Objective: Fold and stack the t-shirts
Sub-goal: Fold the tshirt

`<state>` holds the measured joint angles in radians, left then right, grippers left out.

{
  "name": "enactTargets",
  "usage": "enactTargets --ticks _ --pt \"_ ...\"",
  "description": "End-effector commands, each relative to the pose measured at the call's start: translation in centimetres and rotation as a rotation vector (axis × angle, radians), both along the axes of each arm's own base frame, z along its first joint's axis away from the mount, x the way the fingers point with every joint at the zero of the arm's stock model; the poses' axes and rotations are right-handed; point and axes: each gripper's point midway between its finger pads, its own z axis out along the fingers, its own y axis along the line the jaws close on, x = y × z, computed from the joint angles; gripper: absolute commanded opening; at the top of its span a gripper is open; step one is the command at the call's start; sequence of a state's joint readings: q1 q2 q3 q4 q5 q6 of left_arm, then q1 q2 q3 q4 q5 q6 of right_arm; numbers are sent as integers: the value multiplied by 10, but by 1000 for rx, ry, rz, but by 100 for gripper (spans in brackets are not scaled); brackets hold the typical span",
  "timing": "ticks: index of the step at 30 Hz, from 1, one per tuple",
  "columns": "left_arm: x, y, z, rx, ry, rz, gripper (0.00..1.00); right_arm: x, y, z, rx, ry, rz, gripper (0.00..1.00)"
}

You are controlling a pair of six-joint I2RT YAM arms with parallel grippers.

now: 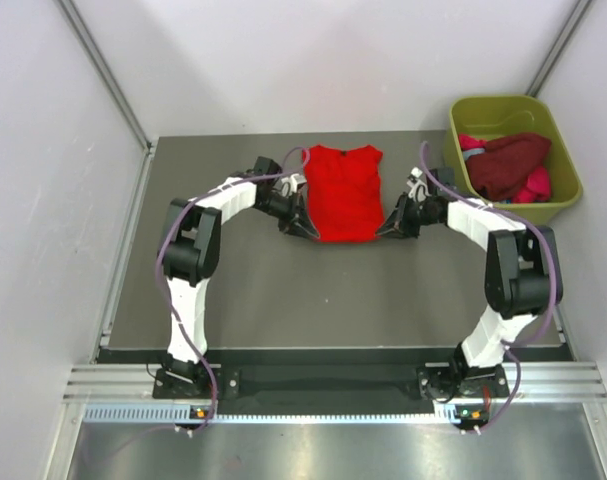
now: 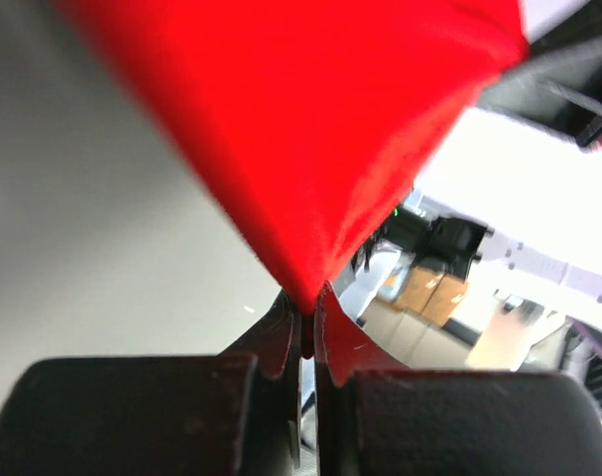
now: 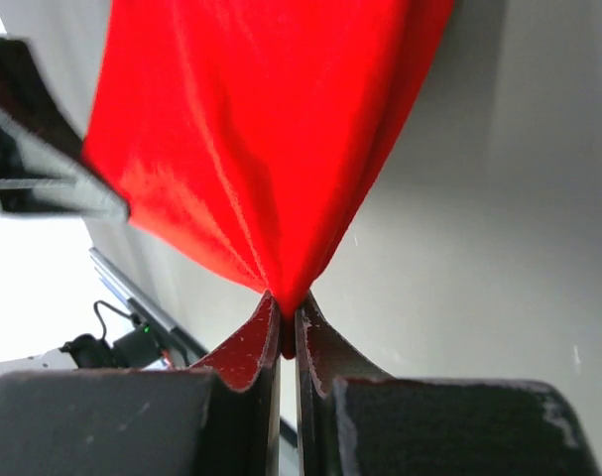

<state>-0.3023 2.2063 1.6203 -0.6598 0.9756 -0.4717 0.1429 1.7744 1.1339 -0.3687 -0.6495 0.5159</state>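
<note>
So, upper centre, our left hand point(image 1: 305, 226) grips one lower corner of the bright red t-shirt point(image 1: 343, 190) and our right hand point(image 1: 388, 229) the other. We judge folding barely begun; the darker t-shirts point(image 1: 508, 165) wait in the tub point(image 1: 498, 101), upper right.

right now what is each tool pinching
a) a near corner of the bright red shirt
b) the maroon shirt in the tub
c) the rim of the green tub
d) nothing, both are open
a: the left tool and the right tool are each shut on a near corner of the bright red shirt, while the maroon shirt lies in the green tub with no tool on it.
</note>
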Motion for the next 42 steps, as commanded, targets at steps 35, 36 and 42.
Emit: enactTargets --ticks 35,36,42 --pt "90 4 94 -27 -468 -14 0 122 12 106 45 -387 -3 0" --pt "93 4 90 -27 -463 -10 0 124 15 105 49 -381 3 0" --pt "127 9 85 -26 -516 45 0 147 19 86 47 -366 -6 0"
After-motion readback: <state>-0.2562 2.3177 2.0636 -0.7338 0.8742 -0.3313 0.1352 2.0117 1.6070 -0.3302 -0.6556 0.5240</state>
